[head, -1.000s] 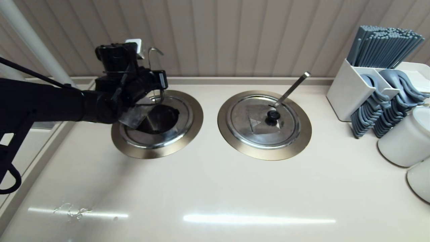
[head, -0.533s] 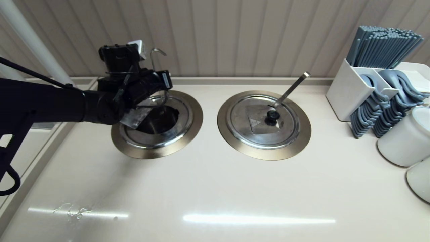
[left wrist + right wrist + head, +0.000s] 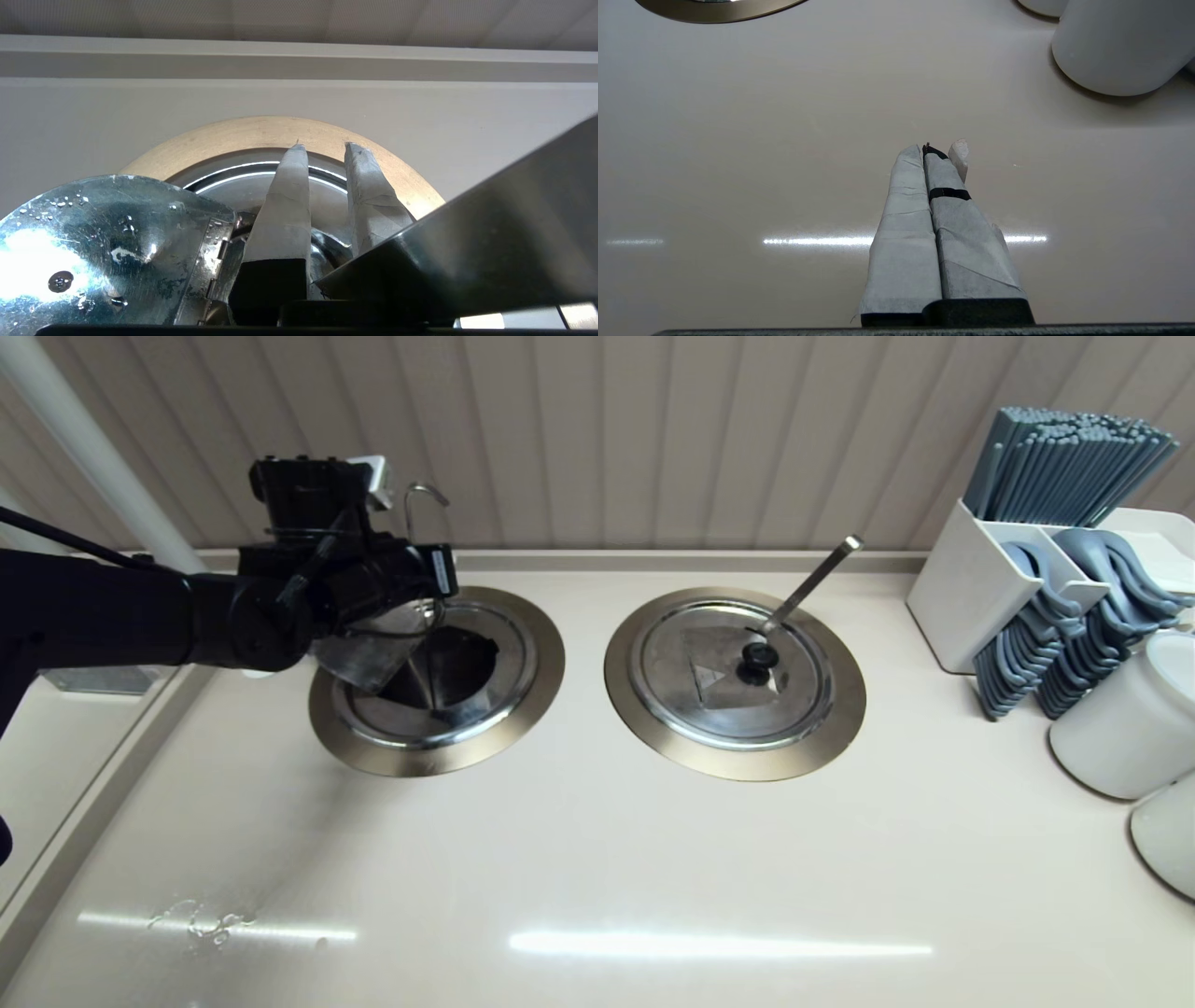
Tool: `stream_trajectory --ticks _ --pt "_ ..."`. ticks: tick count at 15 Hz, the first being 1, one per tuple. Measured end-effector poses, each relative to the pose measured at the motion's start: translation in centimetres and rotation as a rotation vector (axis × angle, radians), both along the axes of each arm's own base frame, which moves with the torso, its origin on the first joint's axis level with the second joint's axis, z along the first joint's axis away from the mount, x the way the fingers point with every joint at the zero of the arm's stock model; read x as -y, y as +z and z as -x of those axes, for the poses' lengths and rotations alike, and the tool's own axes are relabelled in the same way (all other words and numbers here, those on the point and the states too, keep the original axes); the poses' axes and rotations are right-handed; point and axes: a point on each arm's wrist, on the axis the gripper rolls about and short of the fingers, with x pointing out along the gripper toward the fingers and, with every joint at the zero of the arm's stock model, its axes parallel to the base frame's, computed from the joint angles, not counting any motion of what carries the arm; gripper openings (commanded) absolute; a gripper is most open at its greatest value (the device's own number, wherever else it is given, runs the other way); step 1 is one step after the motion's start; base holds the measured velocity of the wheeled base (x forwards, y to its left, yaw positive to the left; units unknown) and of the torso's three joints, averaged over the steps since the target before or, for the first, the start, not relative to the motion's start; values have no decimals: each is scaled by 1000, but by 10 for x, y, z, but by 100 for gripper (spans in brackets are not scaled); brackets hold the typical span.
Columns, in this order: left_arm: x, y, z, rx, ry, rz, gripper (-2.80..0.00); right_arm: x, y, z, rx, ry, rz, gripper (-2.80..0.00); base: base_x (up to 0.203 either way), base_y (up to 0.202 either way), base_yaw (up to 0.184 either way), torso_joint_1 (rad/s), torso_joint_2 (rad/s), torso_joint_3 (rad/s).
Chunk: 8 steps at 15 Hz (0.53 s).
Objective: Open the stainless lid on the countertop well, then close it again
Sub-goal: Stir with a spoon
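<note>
Leftward and slightly back the left gripper (image 3: 432, 559) has drawn, its jaws narrow around the ladle's handle beside the raised flap of the stainless lid (image 3: 439, 709), leaving the countertop well (image 3: 541, 658) as bare as before. Opening looks nearly complete; closing remains. Out of the head view, the right gripper (image 3: 941, 151) hangs over the bare surface (image 3: 597, 859), jaws pressed together.

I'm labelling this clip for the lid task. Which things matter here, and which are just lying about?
In the job: stainless lid, flap raised; countertop well; hook-ended ladle; left gripper at the lid.
Lying about: twin lid; straight ladle; chopsticks; spoons; white cups; right gripper, shut, parked over the counter.
</note>
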Motion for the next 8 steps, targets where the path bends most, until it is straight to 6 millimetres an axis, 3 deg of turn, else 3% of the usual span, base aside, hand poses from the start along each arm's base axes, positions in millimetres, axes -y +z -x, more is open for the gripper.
stream_trajectory --ticks 8 --pt "16 -5 -8 69 -31 82 -280 0 0 0 0 0 0 -280 0 0 0 0 0 0"
